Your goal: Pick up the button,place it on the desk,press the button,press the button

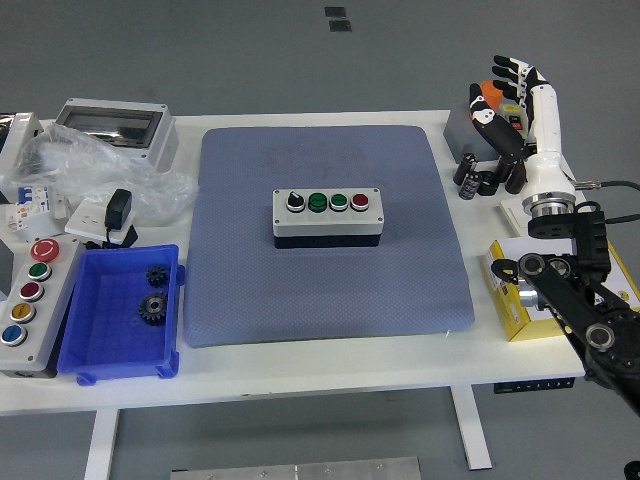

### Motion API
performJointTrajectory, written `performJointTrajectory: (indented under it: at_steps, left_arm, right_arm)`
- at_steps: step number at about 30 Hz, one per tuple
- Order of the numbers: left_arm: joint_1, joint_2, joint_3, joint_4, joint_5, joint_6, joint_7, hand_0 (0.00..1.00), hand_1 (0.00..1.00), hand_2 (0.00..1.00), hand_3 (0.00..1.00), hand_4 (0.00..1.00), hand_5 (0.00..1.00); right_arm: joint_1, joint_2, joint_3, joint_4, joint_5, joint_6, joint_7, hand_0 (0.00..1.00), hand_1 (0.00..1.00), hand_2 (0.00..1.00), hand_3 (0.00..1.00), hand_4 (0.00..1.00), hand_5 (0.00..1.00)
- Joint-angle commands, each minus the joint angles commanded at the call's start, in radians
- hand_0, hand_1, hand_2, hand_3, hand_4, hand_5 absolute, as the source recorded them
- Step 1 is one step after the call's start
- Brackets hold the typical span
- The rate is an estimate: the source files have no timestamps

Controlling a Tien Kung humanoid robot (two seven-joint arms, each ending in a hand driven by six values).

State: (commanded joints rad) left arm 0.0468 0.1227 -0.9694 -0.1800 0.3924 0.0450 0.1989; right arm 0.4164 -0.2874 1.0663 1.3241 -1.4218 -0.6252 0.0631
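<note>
Right hand (pixel 510 100), fingers spread and empty, partly hides the orange knob (pixel 489 92); button box (pixel 327 216) sits unobstructed.

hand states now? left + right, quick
Left hand: not in view.
Right hand: open, fingers spread, holding nothing, raised at the table's right edge, clear of the button box.
</note>
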Motion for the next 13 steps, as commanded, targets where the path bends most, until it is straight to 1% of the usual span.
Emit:
performJointTrajectory:
  at_steps: [1,2,4,7,8,13]
  left_arm:
    - [0.002,-0.001,-0.009,0.000,0.014,0.001,0.008,0.631,0.618,0.579,0.617,0.636,0.354]
    - [0.002,-0.002,-0.018,0.000,0.026,0.002,0.015,0.633,0.623,0.584,0.622,0.636,0.355]
    - [0.001,-0.003,-0.034,0.000,0.052,0.005,0.025,0.633,0.623,0.584,0.622,0.636,0.355]
    - [0.006,0.001,-0.039,0.000,0.066,0.011,0.027,0.633,0.623,0.584,0.622,0.636,0.355]
    - [0.009,0.001,-0.043,0.000,0.073,0.014,0.029,0.634,0.623,0.586,0.623,0.640,0.357]
    - [0.039,-0.003,-0.117,0.000,0.174,0.043,0.063,0.634,0.623,0.586,0.623,0.640,0.357]
  right_arm:
    - [-0.001,-0.001,0.000,0.001,-0.035,0.007,-0.024,0.805,0.769,0.795,0.795,0.636,0.326]
    - [-0.002,-0.004,0.002,0.003,-0.062,0.015,-0.042,0.809,0.777,0.825,0.874,0.668,0.348]
    - [-0.007,-0.009,0.009,0.004,-0.114,0.032,-0.074,0.809,0.777,0.825,0.874,0.668,0.348]
    - [-0.018,-0.010,0.017,0.002,-0.184,0.070,-0.116,0.809,0.777,0.825,0.874,0.668,0.348]
    - [-0.020,-0.010,0.016,0.002,-0.202,0.082,-0.128,0.824,0.791,0.844,0.916,0.691,0.339]
    - [-0.030,-0.011,0.000,0.015,-0.316,0.179,-0.236,0.824,0.791,0.844,0.916,0.691,0.339]
